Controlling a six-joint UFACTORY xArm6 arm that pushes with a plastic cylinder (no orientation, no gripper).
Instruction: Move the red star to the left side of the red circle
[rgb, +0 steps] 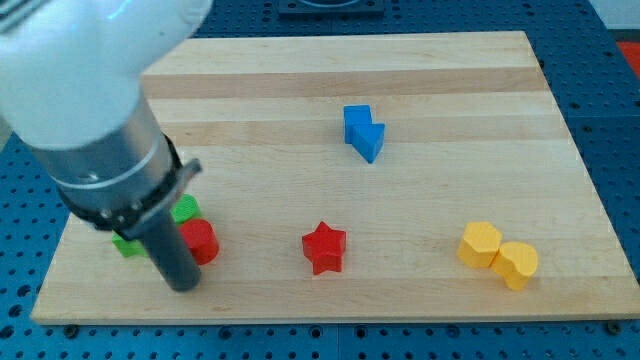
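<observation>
The red star (323, 246) lies on the wooden board (420, 90) near the view's bottom, about the middle. The red circle (201, 240) sits at the view's bottom left, well to the left of the star. My tip (183, 284) is at the rod's lower end, just left of and below the red circle, close to it or touching it. The rod hides the circle's left edge. The star is far to the right of my tip.
A green block (184, 210) lies just above the red circle, partly hidden by the arm; more green (126, 244) shows left of the rod. A blue block (364, 132) lies at upper middle. Two yellow blocks (479, 244) (516, 264) sit at bottom right.
</observation>
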